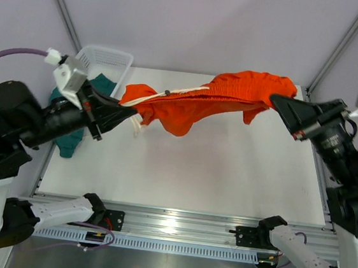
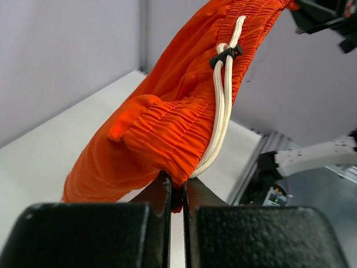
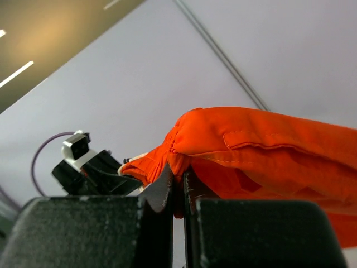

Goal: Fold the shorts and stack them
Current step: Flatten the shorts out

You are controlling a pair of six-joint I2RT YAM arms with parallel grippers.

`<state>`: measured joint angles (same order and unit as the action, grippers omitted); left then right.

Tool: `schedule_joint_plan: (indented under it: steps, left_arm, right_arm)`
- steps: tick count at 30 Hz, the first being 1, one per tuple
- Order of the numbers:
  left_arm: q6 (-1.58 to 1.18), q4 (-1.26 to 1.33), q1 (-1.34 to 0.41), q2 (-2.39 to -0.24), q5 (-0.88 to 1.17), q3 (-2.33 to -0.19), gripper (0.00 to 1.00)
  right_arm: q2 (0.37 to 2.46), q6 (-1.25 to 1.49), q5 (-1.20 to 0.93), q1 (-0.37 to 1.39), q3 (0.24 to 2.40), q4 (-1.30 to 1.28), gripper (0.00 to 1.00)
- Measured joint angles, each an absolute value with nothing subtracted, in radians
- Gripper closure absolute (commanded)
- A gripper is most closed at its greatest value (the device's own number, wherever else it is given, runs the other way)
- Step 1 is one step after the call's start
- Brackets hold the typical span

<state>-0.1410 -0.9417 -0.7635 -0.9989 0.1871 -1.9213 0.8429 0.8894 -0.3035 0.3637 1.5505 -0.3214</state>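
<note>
The orange shorts hang stretched in the air between both grippers, above the back of the white table. My left gripper is shut on the waistband's left end; the white drawstring runs along the band. My right gripper is shut on the right end of the orange fabric. The dark teal shorts hang partly out of the white mesh basket at the back left, mostly hidden by my left arm.
The basket stands at the table's back left corner. A metal rail with the arm bases runs along the near edge. Slanted frame posts rise at the back corners.
</note>
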Motion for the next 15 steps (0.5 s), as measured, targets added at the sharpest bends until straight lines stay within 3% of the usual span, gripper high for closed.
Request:
schedule_joint_plan:
  steps: [8, 15]
  left_arm:
    - [-0.16, -0.923, -0.764, -1.021, 0.321, -2.053, 1.0]
    - [-0.16, -0.967, -0.749, -1.214, 0.234, -2.154, 1.0]
  right_arm:
    - [0.766, 0.888, -0.339, 0.367, 1.636, -0.363, 1.0]
    - [0.918, 0.883, -0.248, 0.361, 1.736, -0.505, 1.0]
